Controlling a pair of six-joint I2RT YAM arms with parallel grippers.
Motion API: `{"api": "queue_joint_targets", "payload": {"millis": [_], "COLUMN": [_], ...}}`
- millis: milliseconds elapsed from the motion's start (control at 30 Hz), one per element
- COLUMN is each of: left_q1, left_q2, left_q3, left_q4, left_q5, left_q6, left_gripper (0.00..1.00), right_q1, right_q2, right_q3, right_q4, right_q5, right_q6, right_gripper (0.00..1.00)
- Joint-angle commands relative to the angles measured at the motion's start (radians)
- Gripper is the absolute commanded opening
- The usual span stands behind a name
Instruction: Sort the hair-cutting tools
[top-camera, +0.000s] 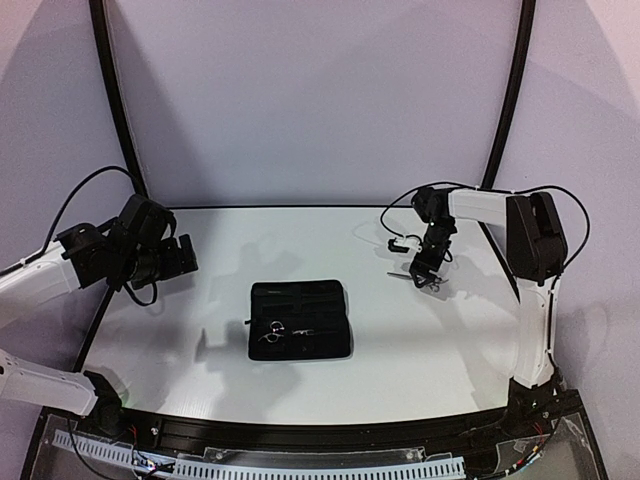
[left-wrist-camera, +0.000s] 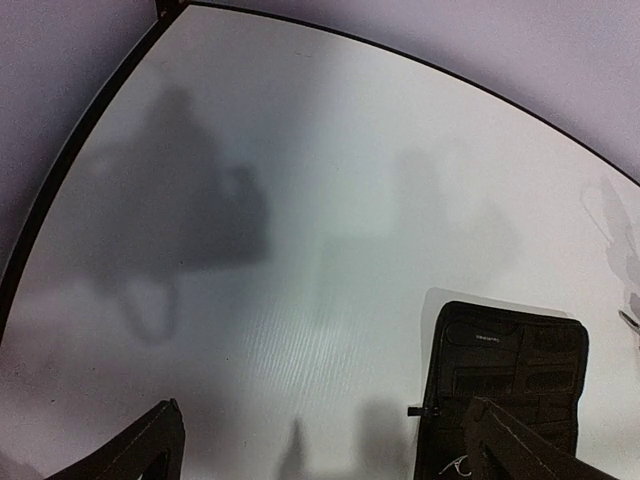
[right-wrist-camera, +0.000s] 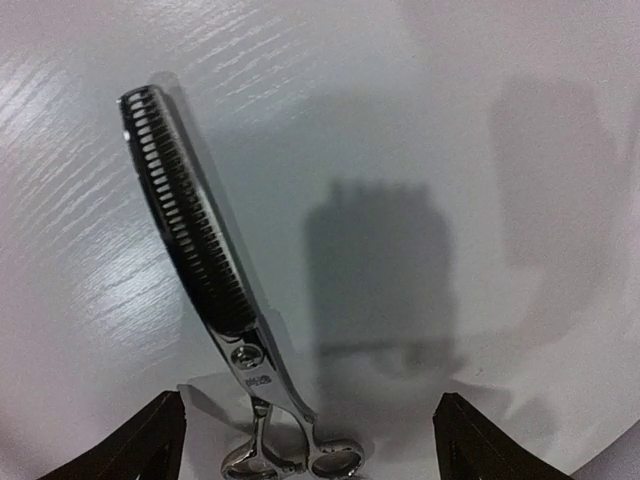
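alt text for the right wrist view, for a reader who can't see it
A pair of silver scissors with a dark toothed blade lies on a white table, blade pointing up and left, finger loops nearest the camera. The arm's two dark fingers stand wide apart at the bottom corners, either side of the loops.

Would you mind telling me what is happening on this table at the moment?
The right gripper hovers over a pair of silver thinning scissors lying on the white table, its jaws open either side of them, nothing gripped yet. A second pair of scissors lies on the black zip case in the middle. The left gripper hangs open and empty off to the left.
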Motion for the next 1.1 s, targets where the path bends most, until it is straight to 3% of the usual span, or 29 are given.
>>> {"api": "queue_joint_targets", "payload": {"millis": [0,533,1067], "left_q1": [-0.004,-0.004,-0.004], "left_q2": [0.0,-0.013,-0.084], "left_q3": [-0.015,-0.024,-0.058], "left_q4": [-0.008,0.01,0.014], "left_q5": [-0.002,0.023,0.013], "left_q6": [-0.014,-0.013,-0.02], "left_gripper": [0.99,0.99,0.99], "right_q1": [0.002,-0.01,0.035], "right_q2": [0.037,0.155,0.116], "right_q3": [-0.025,0.083,0.003], "right_q4": [0.054,-0.152,-0.164], "right_q5": [0.017,-0.107,-0.104], "right_q6": [-0.005,0.027,0.159], "right_gripper": [0.84,0.69,0.5]}}
